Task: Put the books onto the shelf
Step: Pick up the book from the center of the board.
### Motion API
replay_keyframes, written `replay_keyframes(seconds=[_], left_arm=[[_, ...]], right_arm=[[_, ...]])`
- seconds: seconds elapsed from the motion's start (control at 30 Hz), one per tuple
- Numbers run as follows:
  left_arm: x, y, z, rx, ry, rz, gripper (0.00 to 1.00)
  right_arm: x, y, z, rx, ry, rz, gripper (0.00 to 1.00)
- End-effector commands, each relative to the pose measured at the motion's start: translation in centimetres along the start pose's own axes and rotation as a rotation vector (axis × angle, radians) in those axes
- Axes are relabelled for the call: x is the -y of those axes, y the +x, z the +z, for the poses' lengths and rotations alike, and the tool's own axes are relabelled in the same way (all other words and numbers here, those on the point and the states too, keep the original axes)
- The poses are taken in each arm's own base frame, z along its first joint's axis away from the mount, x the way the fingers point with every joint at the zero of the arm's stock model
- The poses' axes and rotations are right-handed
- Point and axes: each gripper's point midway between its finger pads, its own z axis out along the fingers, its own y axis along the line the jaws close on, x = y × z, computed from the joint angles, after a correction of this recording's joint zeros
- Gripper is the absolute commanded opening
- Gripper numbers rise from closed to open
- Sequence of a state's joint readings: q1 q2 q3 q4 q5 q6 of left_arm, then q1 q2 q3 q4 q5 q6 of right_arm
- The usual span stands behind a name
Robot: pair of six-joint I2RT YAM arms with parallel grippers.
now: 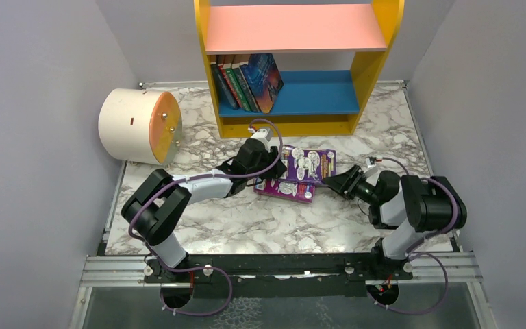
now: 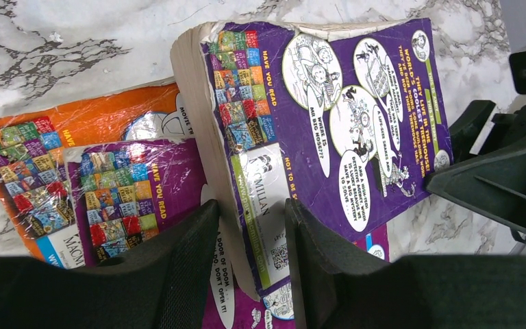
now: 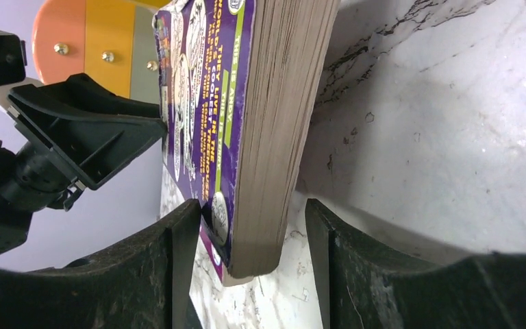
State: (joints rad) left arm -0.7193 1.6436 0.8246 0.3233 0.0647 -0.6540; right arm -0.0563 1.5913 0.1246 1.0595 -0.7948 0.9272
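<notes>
A thick purple book [image 1: 311, 164] with white cartoon pictures is tilted up off the marble. My left gripper [image 1: 276, 168] is shut on its left corner; in the left wrist view the fingers [image 2: 250, 212] pinch the cover [image 2: 356, 123] and the page block. My right gripper [image 1: 330, 184] stands open around the opposite corner [image 3: 260, 123], and a gap shows beside its right finger [image 3: 329, 260]. Under the raised book lie another purple book [image 2: 144, 185] and an orange one [image 2: 75, 130]. The shelf [image 1: 294, 27] stands behind, with several books [image 1: 246, 82] leaning at the left of its blue board.
A cream cylinder [image 1: 137, 123] with an orange end lies at the back left of the marble table [image 1: 246, 226]. Grey walls close in both sides. The right part of the blue lower board [image 1: 322, 92] holds nothing.
</notes>
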Motion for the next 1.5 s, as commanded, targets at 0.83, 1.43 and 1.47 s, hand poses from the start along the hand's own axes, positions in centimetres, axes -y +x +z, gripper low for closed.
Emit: replay_keyframes(seconds=[0.83, 1.43, 1.47], left_arm=[[2.0, -0.3, -0.4, 0.013, -0.003, 0.034, 0.39], [-1.9, -9.6, -12.5, 0.405, -0.343, 0.054, 0.54], [-1.8, -9.8, -12.8, 0.410, -0.340, 0.055, 0.54]], right_arm=[[-6.9, -4.3, -0.5, 0.188, -0.302, -0.091, 0.01], [-15.5, -12.4, -1.8, 0.324, -0.236, -0.427, 0.01], [-15.7, -12.9, -1.6, 0.326, -0.237, -0.429, 0.01]])
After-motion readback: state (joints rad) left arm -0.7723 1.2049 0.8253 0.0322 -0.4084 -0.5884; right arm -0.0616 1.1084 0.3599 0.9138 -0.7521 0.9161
